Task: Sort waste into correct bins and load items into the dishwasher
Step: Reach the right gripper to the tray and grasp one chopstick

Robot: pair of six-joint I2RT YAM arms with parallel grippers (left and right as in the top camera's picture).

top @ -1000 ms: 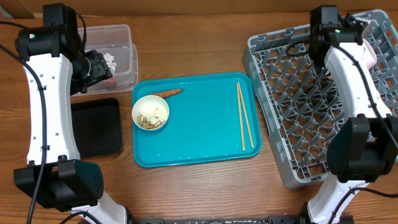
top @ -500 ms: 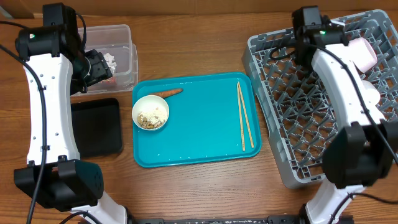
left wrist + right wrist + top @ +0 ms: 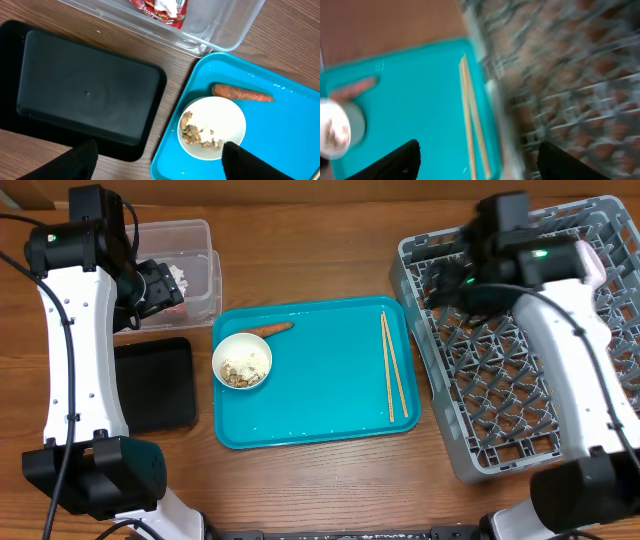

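On the teal tray (image 3: 320, 395) sit a white bowl (image 3: 242, 361) of beige scraps, an orange carrot piece (image 3: 271, 330) and wooden chopsticks (image 3: 393, 366). My left gripper (image 3: 163, 286) hangs open and empty between the clear tub (image 3: 196, 240) and the black tray (image 3: 155, 385). In the left wrist view, the red wrapper (image 3: 160, 7) lies in the tub, above the bowl (image 3: 212, 127) and carrot (image 3: 242, 93). My right gripper (image 3: 447, 280) is open and empty over the grey dish rack's (image 3: 500, 370) left side. The blurred right wrist view shows the chopsticks (image 3: 470, 125) below it. A pink cup (image 3: 598, 262) rests in the rack's far right.
The left arm's white links stand along the table's left edge beside the black tray. The right arm stretches across the rack and hides part of its right side. Bare wood lies in front of the teal tray and between tray and rack.
My right arm swung left from the rack's far right corner to its left side, leaving the pink cup behind with jaws now open. The left arm stayed put; its jaws spread slightly wider.
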